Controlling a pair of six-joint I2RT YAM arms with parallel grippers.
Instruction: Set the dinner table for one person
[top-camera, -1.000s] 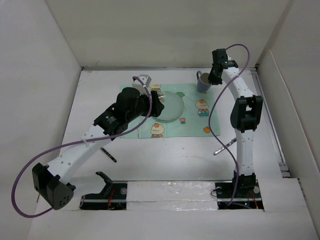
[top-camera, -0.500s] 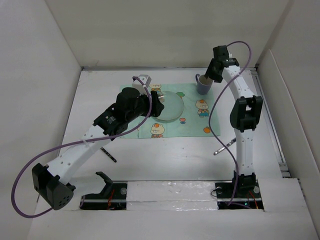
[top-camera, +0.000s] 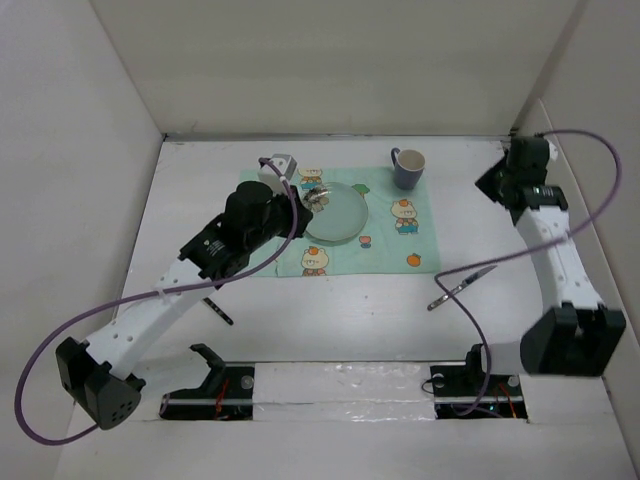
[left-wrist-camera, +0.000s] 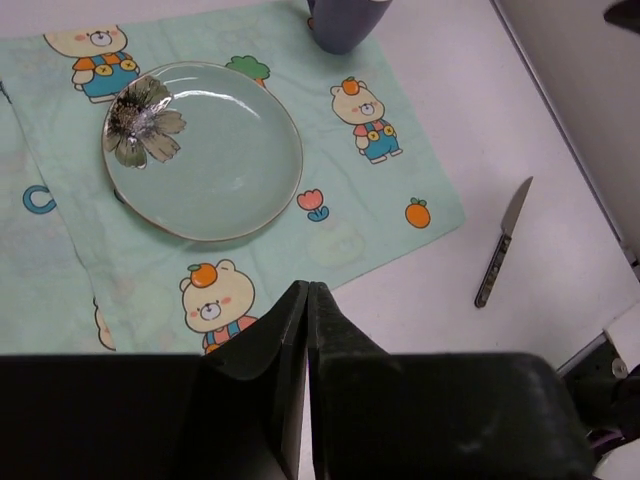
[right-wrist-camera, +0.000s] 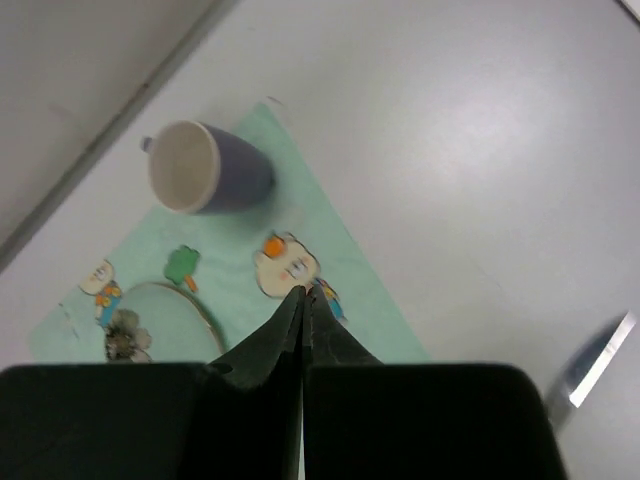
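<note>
Looking down on the dinner table (top-camera: 340, 310): big, flat, plain white, not shiny, nearly square. Shut in by white walls (top-camera: 110, 200) on the left, far and right sides. Fills the whole floor between those walls, with both arm bases (top-camera: 215, 385) at its near edge.

Toward the far edge, near the middle, a mint-green mat (top-camera: 390, 245) with cartoon bears, lying flat. On the mat's left half, a round pale green plate (top-camera: 340, 220) with a thin rim. On the far left part of the plate, a small shiny silver flower shape (top-camera: 318, 197). At the mat's far right corner, a blue-grey mug (top-camera: 408, 167), standing upright, cream inside.

Off the mat, toward the table's near right corner, a knife (top-camera: 458, 288) lying flat on the bare white. Toward the near left corner, a small dark stick-like thing (top-camera: 216, 309), too small to name.

Over the left side of the mat, the left claw (left-wrist-camera: 307, 292), with both fingers pressed together, holding nothing. Up in the air by the table's right edge, toward the far corner, the right claw (right-wrist-camera: 303, 292), with fingers pressed together too, holding nothing, well apart from the mug.
</note>
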